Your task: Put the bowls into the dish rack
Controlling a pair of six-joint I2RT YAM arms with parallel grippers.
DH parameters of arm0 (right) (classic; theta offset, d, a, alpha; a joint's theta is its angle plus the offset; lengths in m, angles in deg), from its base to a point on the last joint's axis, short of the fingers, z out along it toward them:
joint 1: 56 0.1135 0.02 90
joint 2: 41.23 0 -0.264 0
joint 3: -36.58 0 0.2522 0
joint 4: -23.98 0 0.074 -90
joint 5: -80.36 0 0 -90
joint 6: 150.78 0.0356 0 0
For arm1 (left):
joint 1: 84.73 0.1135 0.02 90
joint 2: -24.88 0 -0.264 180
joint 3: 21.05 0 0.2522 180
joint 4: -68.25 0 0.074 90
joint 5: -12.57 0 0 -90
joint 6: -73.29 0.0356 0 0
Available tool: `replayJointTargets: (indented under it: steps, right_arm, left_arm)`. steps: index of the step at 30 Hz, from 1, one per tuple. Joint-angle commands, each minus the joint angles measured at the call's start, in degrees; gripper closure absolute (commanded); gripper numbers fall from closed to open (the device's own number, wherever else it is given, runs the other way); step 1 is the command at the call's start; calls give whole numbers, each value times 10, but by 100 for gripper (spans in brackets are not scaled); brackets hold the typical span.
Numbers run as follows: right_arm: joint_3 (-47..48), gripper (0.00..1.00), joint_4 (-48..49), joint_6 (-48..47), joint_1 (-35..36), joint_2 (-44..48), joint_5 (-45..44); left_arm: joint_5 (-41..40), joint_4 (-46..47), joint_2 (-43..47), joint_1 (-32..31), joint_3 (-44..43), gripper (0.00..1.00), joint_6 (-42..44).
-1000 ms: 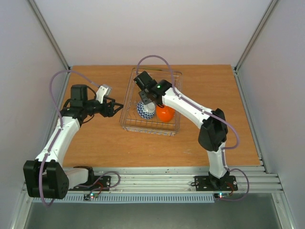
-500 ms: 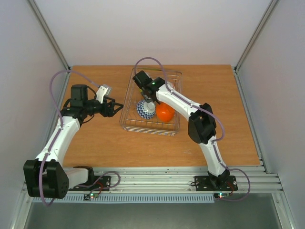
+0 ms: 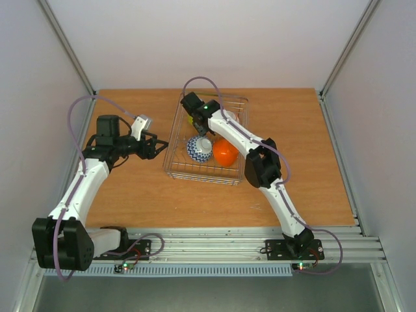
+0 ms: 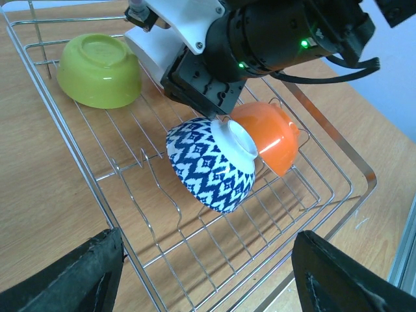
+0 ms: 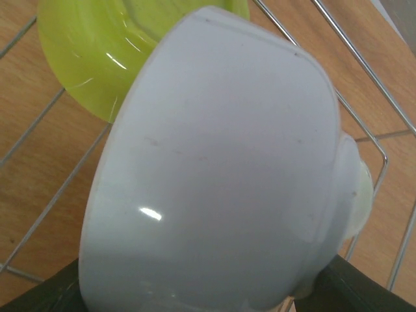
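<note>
Top external view: the dish rack (image 3: pixel 170 156) is sitting toward 12 o'clock on the wooden table (image 3: pixel 130 188), holding a blue-and-white bowl (image 3: pixel 198 149), an orange bowl (image 3: pixel 225 154) and a lime green bowl (image 4: pixel 99 70). The right gripper (image 3: pixel 203 127) is clasping a white bowl (image 5: pixel 214 175) above it. At the rack's 9 o'clock, the left gripper (image 3: pixel 156 148) is hovering, spread wide. Pale walls (image 3: pixel 195 39) are enclosing everything.

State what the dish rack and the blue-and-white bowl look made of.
Dish rack: thin metal wire, silvery and polished, judging by its glints. Blue-and-white bowl: probably glazed ceramic, glossy with a white foot ring; hard plastic cannot be ruled out.
</note>
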Motion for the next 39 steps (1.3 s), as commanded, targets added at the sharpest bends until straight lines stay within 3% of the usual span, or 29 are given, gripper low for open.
replayJointTargets:
  steps: [1,9,26,39]
  right_arm:
    - [74,99,-37,-14,1,-40,24]
    - [105,99,-25,-41,1,-51,71]
    - [70,99,-93,-9,-10,-40,-74]
    - [69,97,-138,-8,-20,-59,-79]
  left_arm:
    - [-5,25,1,0,3,28,0]
    - [-10,25,0,0,3,28,1]
    - [-6,28,3,0,5,28,0]
    - [-7,28,3,0,4,28,-1]
